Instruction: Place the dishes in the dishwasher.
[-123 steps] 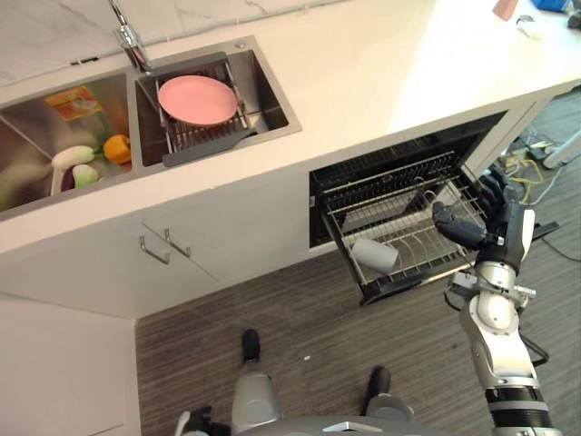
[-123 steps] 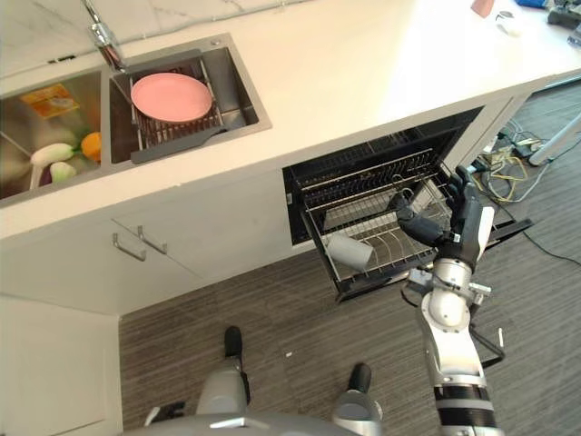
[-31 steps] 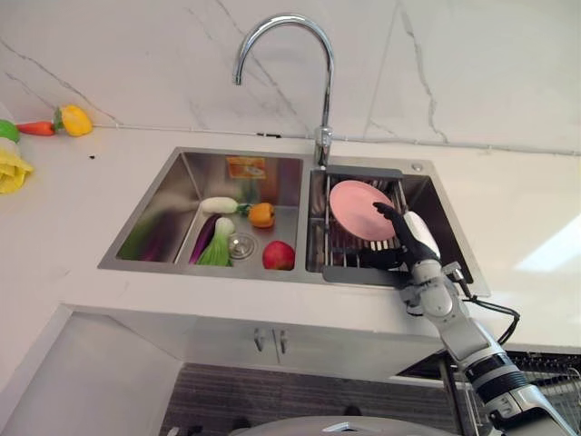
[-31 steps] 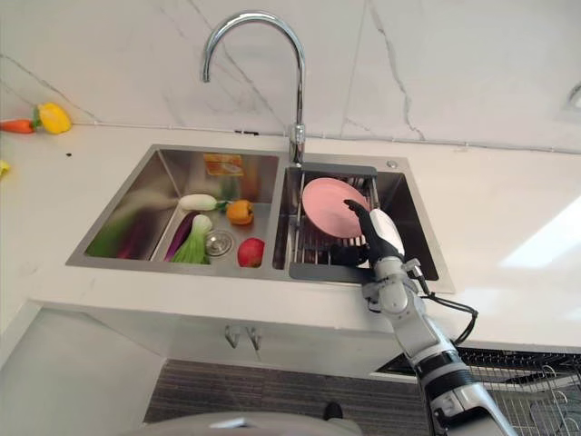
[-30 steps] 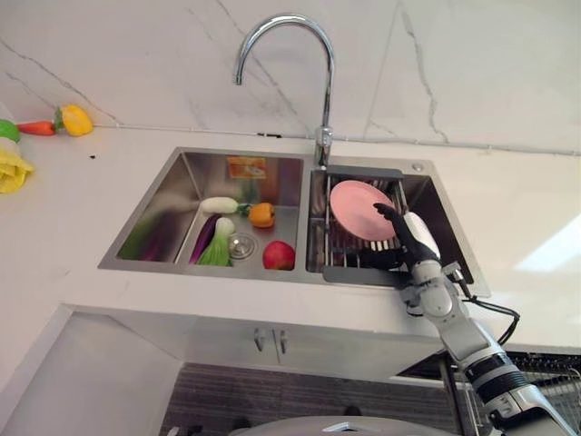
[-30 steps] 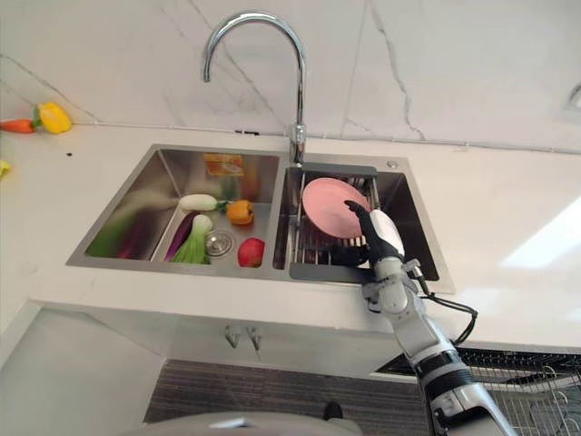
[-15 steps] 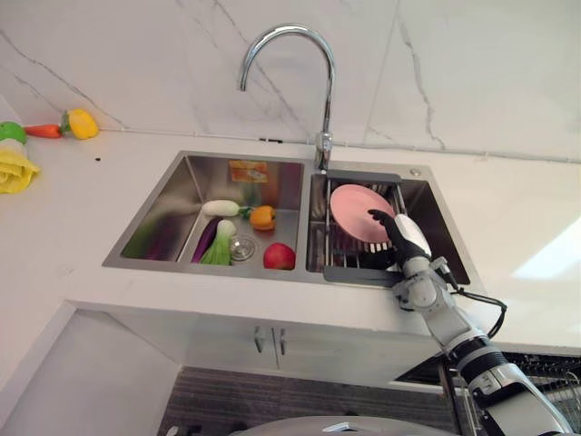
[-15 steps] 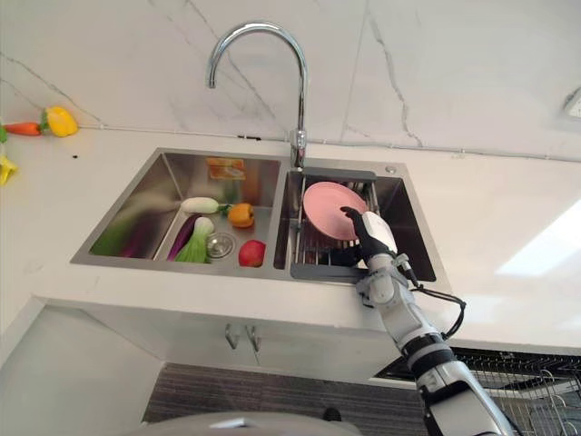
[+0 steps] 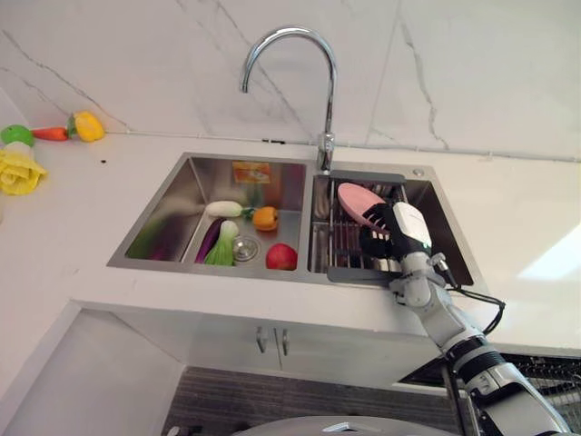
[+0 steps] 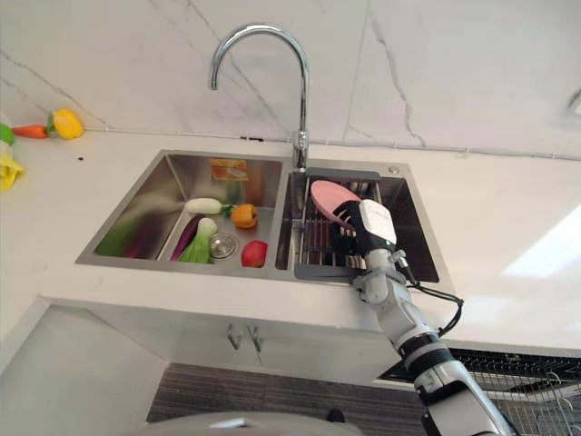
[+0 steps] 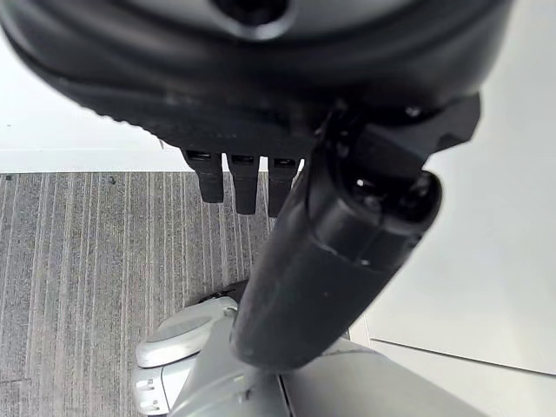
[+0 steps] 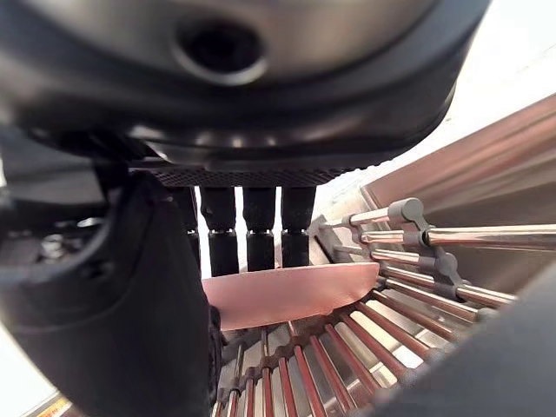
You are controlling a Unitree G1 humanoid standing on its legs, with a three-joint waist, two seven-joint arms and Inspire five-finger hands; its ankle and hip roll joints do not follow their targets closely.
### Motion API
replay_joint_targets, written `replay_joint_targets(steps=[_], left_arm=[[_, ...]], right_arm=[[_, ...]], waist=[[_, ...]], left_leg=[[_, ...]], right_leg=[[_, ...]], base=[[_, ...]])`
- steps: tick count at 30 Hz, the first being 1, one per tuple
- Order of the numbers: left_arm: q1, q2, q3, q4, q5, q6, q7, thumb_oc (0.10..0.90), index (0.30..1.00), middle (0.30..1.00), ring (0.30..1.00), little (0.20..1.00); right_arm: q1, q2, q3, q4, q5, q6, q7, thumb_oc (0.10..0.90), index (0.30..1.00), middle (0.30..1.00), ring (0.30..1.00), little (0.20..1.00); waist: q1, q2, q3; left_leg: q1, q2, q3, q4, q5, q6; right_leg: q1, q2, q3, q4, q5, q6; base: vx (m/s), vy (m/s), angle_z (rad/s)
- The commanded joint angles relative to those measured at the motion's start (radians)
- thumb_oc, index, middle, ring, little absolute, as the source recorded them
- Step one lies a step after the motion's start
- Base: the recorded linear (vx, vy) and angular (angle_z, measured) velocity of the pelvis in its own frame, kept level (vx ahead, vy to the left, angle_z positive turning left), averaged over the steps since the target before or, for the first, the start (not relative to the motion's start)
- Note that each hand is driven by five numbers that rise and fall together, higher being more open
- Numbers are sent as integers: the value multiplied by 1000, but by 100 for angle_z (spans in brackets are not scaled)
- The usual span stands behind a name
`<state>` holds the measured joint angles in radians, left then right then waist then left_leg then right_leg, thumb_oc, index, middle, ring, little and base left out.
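Note:
A pink plate (image 9: 354, 197) stands tilted up on its edge over the wire dish rack (image 9: 349, 270) in the right basin of the sink (image 9: 448, 247). My right hand (image 9: 394, 233) is curled round its near rim. In the right wrist view the fingers (image 12: 259, 230) lie behind the pink plate (image 12: 295, 294) and the thumb (image 12: 152, 287) sits in front of it. My left hand (image 11: 287, 174) hangs above the floor, relaxed and holding nothing.
A tall chrome faucet (image 9: 324, 100) rises behind the sink divider. The left basin holds a red apple (image 9: 281, 257), an orange pepper (image 9: 264, 218) and greens (image 9: 221, 246). White counter (image 9: 526, 232) surrounds the sink. The dishwasher's pulled-out rack (image 10: 536, 374) shows at lower right.
The right hand's fingers have closed round the pink plate, and the plate has tipped up from lying against the rack to standing on edge.

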<state>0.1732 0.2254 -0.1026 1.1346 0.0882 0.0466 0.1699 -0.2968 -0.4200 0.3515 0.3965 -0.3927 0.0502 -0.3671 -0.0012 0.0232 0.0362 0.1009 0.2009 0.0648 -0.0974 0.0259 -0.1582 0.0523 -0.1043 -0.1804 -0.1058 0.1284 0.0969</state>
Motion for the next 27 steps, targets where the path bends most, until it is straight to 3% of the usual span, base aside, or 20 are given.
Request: replay_joint_targets(steps=[1,10,18,23,27], left_arm=[[-94,1,-85,54,25,-11,28,800,900,900,900,900],[-93,-5,-67,59,28,2,44,800,900,900,900,900],[-88,-15,-44,76,12,13,54,800,900,900,900,900],[-85,-20,-34,87,-1,21,54,800,900,900,900,900],[-81,-23,-26,86,-7,25,53,800,900,900,900,900]], right_arm=[[-46,-23,-107,-49,7,-11,-53,400,300,300,300,300],[25,-7,-236,-326,126,-89,-123,400,300,300,300,300],[85,38,-348,-596,304,-208,-119,400,300,300,300,300],[97,112,-383,-732,495,-306,-87,400,300,300,300,300],[104,126,-411,-840,543,-348,-77,400,300,300,300,300]], waist=[[21,25,48],[6,24,49],[-14,17,45],[-28,16,42],[-40,17,40]], left_leg=[[7,-33,-3,10,-52,46],[14,-34,4,10,-57,46],[21,-28,23,10,-62,45],[28,-23,39,10,-66,43],[28,-19,52,10,-68,40]], right_leg=[[67,-89,-24,18,-146,80],[66,-88,-20,18,-145,81],[62,-87,-11,18,-147,84],[58,-86,1,18,-146,85],[49,-82,10,18,-145,87]], base=[[0,0,0],[0,0,0],[1,1,-1],[4,4,-6],[7,-5,-7]])
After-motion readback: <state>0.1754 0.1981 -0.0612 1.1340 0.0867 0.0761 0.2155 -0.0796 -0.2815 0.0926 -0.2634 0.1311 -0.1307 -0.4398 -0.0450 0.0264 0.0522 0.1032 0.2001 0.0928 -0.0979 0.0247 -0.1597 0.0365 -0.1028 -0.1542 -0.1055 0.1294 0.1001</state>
